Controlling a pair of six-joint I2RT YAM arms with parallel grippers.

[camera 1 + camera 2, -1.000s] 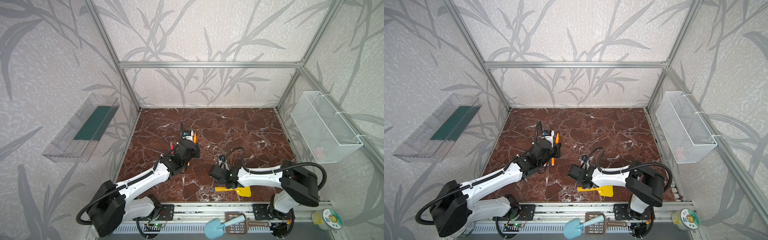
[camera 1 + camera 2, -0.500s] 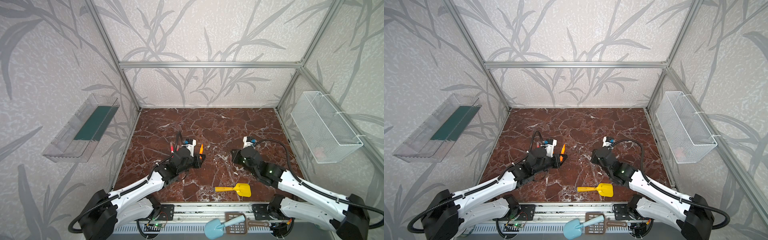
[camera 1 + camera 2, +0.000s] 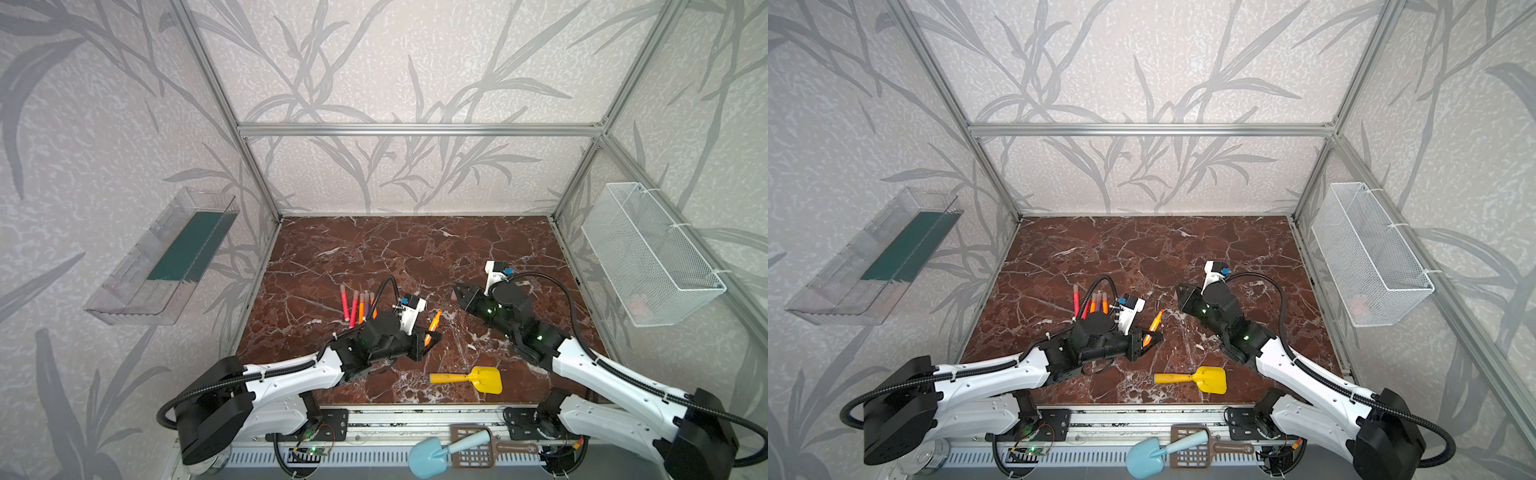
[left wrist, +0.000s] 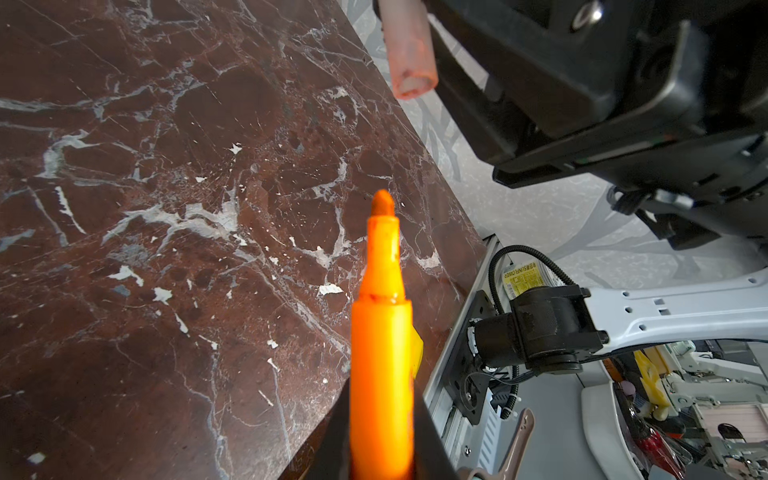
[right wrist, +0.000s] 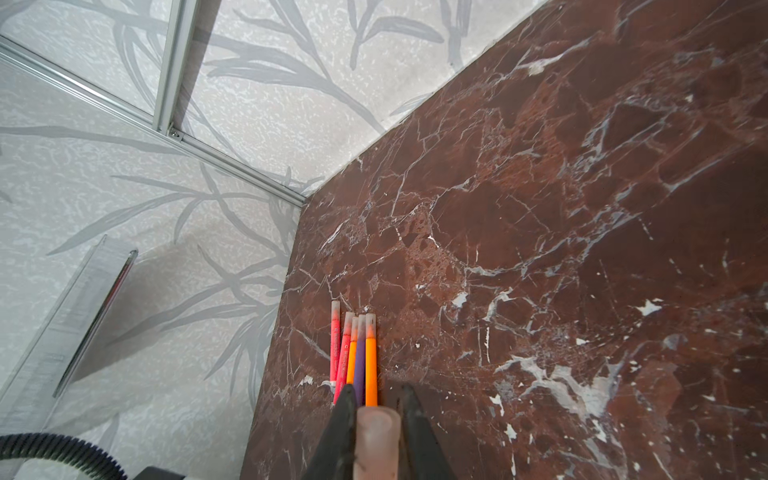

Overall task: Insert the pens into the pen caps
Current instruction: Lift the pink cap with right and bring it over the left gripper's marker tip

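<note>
Top views, orange pen (image 3: 433, 325): clamped in my left gripper (image 3: 430, 337), tip slanting up toward my right gripper (image 3: 459, 293), clear of the counter (image 3: 374, 249).
Top views, pen cap (image 3: 453, 296): a pale stub pinched at the nose of my right gripper, facing the orange pen across an open gap.
Top views, five pens (image 3: 1093, 301): side by side on the counter behind my left wrist, well apart from the join.
Top views, yellow shovel (image 3: 1202, 379): flat near the front edge, out of the way.
Left wrist, orange pen (image 4: 382, 332): fills my closed jaws, felt tip bare. The pen cap (image 4: 409, 54) hangs well ahead, open mouth toward me, off the tip's line.
Right wrist, pen cap (image 5: 376, 440): jaws tight on its sides. Beyond it the five pens (image 5: 354, 353) wear pale caps (image 5: 359, 324).
Stage: last pen and last cap, by my reckoning. The axes are not yet lined up.
Risk, misalignment: if I close the gap on this offset, the tip meets the rim, not the bore, and smears or skids.
Risk, slip: an axial push could slide the orange pen back through my jaws, or pop the pen cap loose.
Risk, squeeze: a hard pinch may flatten the mouth and jam entry.
</note>
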